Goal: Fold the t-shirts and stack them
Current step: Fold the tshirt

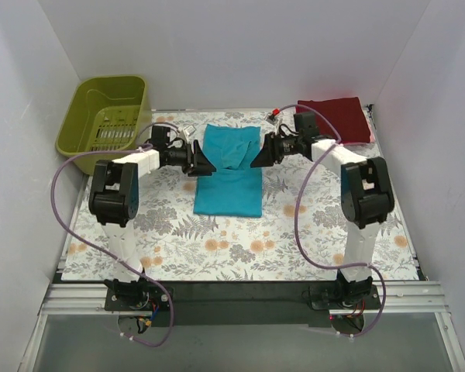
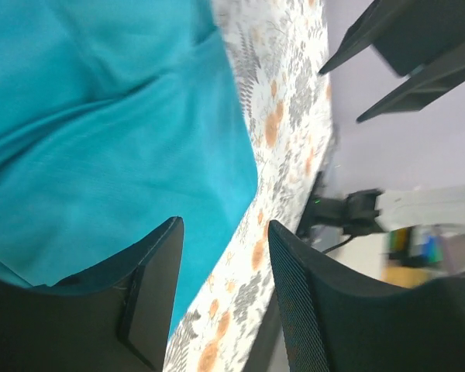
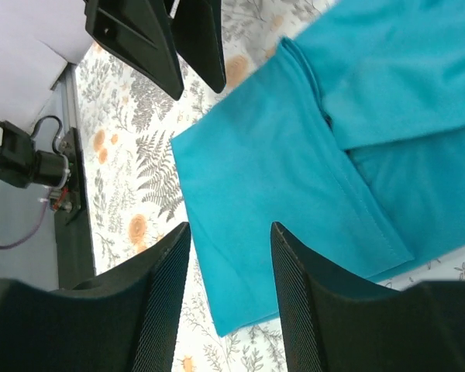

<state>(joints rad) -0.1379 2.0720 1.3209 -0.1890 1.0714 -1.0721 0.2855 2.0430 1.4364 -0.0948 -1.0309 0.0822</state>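
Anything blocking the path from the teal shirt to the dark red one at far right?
Nothing visible lies on the table between the teal t-shirt and the dark red t-shirt. Only the right gripper, open and empty beside the teal cloth's right edge, and the right arm hang over that stretch.

- I can read no words, numbers or logos anywhere.
- Plain teal cloth t-shirt point(image 1: 229, 190): unmarked.
- Fern-and-flower printed table cover point(image 1: 294, 248): pattern only.

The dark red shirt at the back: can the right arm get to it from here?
Probably yes. The dark red shirt lies close behind the right arm, nothing lies between, and its jaws stand open and empty.
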